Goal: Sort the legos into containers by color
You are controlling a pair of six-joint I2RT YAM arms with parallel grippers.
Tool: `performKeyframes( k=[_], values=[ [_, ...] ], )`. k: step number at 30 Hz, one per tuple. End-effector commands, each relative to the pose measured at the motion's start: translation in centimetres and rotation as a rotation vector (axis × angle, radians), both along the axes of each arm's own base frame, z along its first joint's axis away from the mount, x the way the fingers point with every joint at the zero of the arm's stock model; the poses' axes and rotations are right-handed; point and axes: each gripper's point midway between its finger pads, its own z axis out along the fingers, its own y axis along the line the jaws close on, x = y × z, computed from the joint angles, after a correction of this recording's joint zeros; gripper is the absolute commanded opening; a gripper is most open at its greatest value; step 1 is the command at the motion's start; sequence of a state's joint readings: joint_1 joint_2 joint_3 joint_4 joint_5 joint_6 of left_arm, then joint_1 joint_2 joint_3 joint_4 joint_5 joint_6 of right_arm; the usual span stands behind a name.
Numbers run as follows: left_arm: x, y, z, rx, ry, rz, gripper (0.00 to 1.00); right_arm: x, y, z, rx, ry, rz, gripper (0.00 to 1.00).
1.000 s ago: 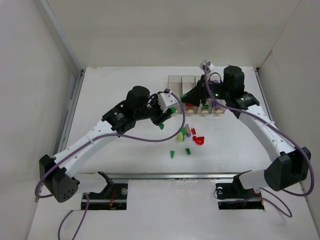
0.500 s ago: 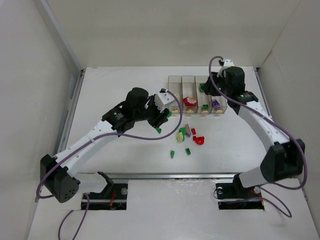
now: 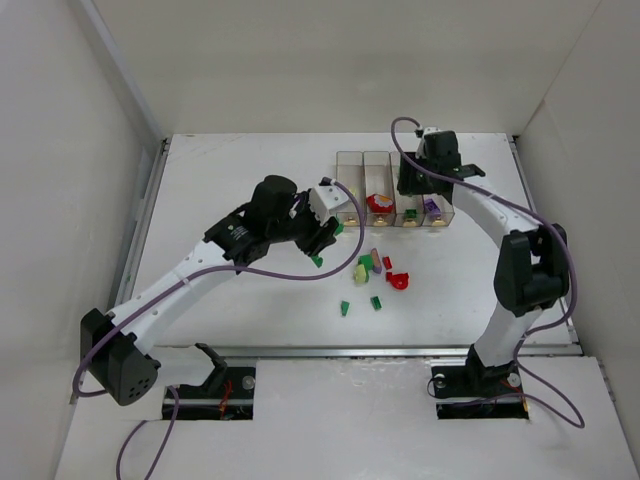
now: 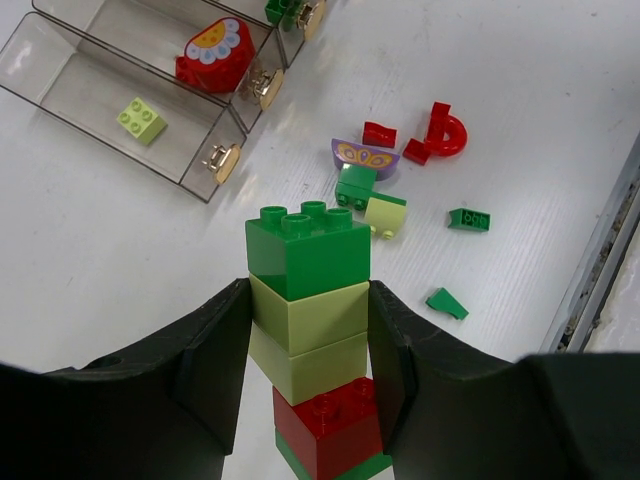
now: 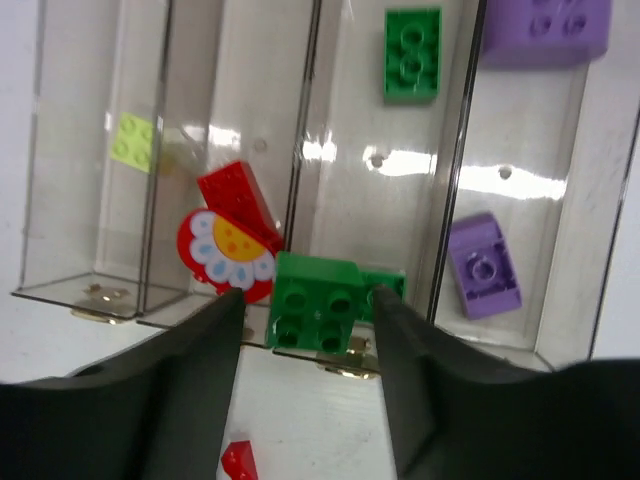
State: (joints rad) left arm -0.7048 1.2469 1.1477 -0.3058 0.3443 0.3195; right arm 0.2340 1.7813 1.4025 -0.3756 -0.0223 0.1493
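Observation:
My left gripper (image 4: pixel 308 300) is shut on a stack of legos (image 4: pixel 308 330): green on top, two pale yellow-green, then red and green. It hangs left of the loose pile (image 3: pixel 368 266). The four containers (image 3: pixel 350 158) stand in a row. They hold a pale brick (image 5: pixel 131 140), a red flower piece (image 5: pixel 232 250), a green brick (image 5: pixel 412 53) and purple bricks (image 5: pixel 483 265). My right gripper (image 5: pixel 305 300) is open over the third bin's near end. A green brick (image 5: pixel 315 302) shows between its fingers with a gap at the left. I cannot tell whether it rests or falls.
Loose legos lie in front of the bins: a purple butterfly piece (image 4: pixel 364 156), a red arch (image 4: pixel 447 131), a small green brick (image 4: pixel 468 219) and a green wedge (image 4: pixel 446 303). A metal rail (image 3: pixel 380 350) runs along the near table edge. White walls stand on both sides.
My right gripper swung from high over the left bins down and right over the third bin with a green brick, and now stands open. My left gripper dropped slightly, then held still.

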Motion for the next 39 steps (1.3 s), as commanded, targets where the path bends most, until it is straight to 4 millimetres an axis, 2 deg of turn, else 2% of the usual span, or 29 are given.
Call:
performKeyframes(
  k=[1, 3, 6, 10, 13, 14, 15, 16, 17, 18, 20, 21, 29, 35, 37, 38, 39],
  values=[
    [0.0, -0.3, 1.0, -0.04, -0.02, -0.007, 0.0, 2.1, 0.6, 4.4, 0.015, -0.121, 0.01, 0.63],
    [0.0, -0.3, 1.0, -0.04, -0.02, -0.007, 0.0, 2.1, 0.6, 4.4, 0.015, -0.121, 0.01, 0.82],
    [0.0, -0.3, 1.0, -0.04, -0.02, -0.007, 0.0, 1.8, 0.3, 5.3, 0.013, -0.139, 0.003, 1.0],
    [0.0, -0.3, 1.0, -0.04, -0.02, -0.007, 0.0, 0.8, 0.3, 7.6, 0.018, -0.195, 0.028, 1.0],
    [0.0, -0.3, 1.0, -0.04, -0.02, -0.007, 0.0, -1.6, 3.0, 11.5, 0.104, -0.347, 0.236, 1.0],
    [0.0, -0.3, 1.0, -0.036, -0.027, -0.011, 0.0, -3.5, 5.3, 12.6, 0.173, -0.378, 0.401, 1.0],
    [-0.1, -0.4, 1.0, -0.039, -0.024, -0.019, 0.0, -5.1, 6.5, 12.7, 0.201, -0.391, 0.507, 1.0],
    [-0.1, -0.4, 1.0, -0.035, -0.031, -0.023, 0.0, -6.7, 7.5, 14.3, 0.211, -0.446, 0.636, 1.0],
    [-0.1, -0.4, 1.0, -0.035, -0.031, -0.023, 0.0, -9.7, 9.7, 14.4, 0.319, -0.428, 0.821, 1.0],
    [-0.1, -0.4, 1.0, -0.035, -0.031, -0.023, 0.0, -11.3, 10.4, 15.2, 0.371, -0.433, 0.902, 1.0],
    [-0.1, -0.5, 1.1, -0.035, -0.036, -0.036, 0.0, -13.8, 11.8, 14.9, 0.473, -0.388, 1.04, 1.0],
    [0.0, -0.5, 1.5, -0.037, -0.052, -0.041, 0.0, -15.5, 12.9, 15.3, 0.544, -0.361, 1.129, 1.0],
    [0.2, -0.8, 2.2, -0.022, -0.109, -0.088, 0.0, -18.2, 17.2, 15.3, 0.684, -0.243, 1.319, 0.97],
    [0.4, -0.7, 2.2, -0.014, -0.119, -0.085, 0.0, -19.2, 17.9, 15.5, 0.74, -0.194, 1.373, 0.96],
    [0.1, -0.9, 2.2, -0.014, -0.119, -0.094, 0.0, -19.5, 18.2, 16.2, 0.745, -0.193, 1.381, 0.96],
    [0.3, -1.1, 2.8, -0.026, -0.133, -0.093, 0.0, -19.3, 18.3, 15.8, 0.749, -0.18, 1.376, 0.96],
    [0.3, -1.1, 2.8, -0.026, -0.133, -0.093, 0.0, -19.5, 18.6, 16.3, 0.751, -0.182, 1.387, 0.95]
  ],
)
